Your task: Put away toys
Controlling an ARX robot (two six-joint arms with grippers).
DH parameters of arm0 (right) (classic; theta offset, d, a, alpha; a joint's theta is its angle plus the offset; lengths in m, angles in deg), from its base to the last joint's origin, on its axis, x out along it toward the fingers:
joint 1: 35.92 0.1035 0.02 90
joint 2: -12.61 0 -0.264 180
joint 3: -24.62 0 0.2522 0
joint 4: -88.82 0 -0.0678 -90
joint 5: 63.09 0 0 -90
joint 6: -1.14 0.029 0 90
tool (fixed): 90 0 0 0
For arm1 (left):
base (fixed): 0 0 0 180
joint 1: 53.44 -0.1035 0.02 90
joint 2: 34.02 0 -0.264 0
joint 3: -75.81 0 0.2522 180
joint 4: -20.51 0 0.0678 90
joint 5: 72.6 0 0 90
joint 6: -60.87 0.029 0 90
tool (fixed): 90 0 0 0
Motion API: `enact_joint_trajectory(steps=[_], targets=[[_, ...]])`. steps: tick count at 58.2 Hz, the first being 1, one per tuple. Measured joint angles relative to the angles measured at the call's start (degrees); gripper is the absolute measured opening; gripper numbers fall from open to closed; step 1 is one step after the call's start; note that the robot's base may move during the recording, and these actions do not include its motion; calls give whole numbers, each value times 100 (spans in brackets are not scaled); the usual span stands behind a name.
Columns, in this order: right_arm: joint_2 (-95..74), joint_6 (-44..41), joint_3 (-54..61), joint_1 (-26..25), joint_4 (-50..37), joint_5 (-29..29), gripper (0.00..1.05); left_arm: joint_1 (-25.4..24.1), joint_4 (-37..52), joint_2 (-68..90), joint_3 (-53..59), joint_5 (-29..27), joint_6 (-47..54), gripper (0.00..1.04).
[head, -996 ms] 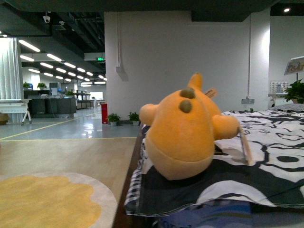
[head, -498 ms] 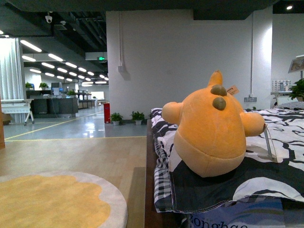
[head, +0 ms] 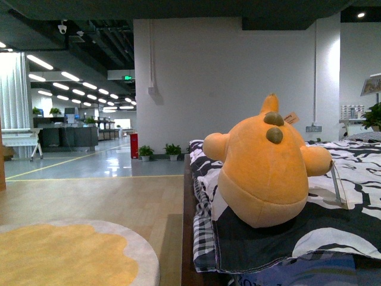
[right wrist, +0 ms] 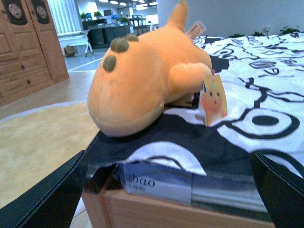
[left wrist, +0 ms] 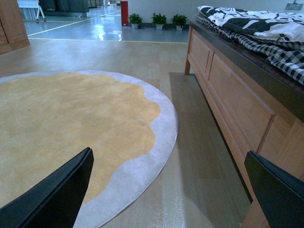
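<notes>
The toy, a plump orange-yellow plush animal [head: 265, 167] with olive bumps and a paper tag, lies on the black-and-white bedspread [head: 351, 208] at the bed's foot. It also shows in the right wrist view [right wrist: 147, 71], just beyond my right gripper [right wrist: 171, 190], which is open and empty with both fingers wide apart in front of the bed's edge. My left gripper [left wrist: 171, 190] is open and empty, low over the wood floor between the rug and the bed frame. Neither gripper shows in the front view.
A round yellow rug [left wrist: 71, 123] with a grey border lies on the floor to the left. The wooden bed frame [left wrist: 237, 99] runs along the right. A wooden cabinet [right wrist: 23, 52] stands beyond the rug. A white wall [head: 226, 77] and potted plants are behind.
The view has shifted left, so the plush toy and bed now sit further right in the front view. More of the rug and floor shows. The toy itself has not moved on the bed.
</notes>
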Motion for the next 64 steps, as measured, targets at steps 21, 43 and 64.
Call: enact_joint_trajectory(steps=[21, 43, 64], targets=[[-2208, -328, -2015, 1117, -55, -1145, 104, 0, 0, 0, 0, 0, 0, 99], [-3950, -348, -3969, 2050, 590, -2472, 104, 0, 0, 0, 0, 0, 0, 99], [-5106, -457, -4662, 1941, 507, -3877, 104, 0, 0, 0, 0, 0, 0, 99]])
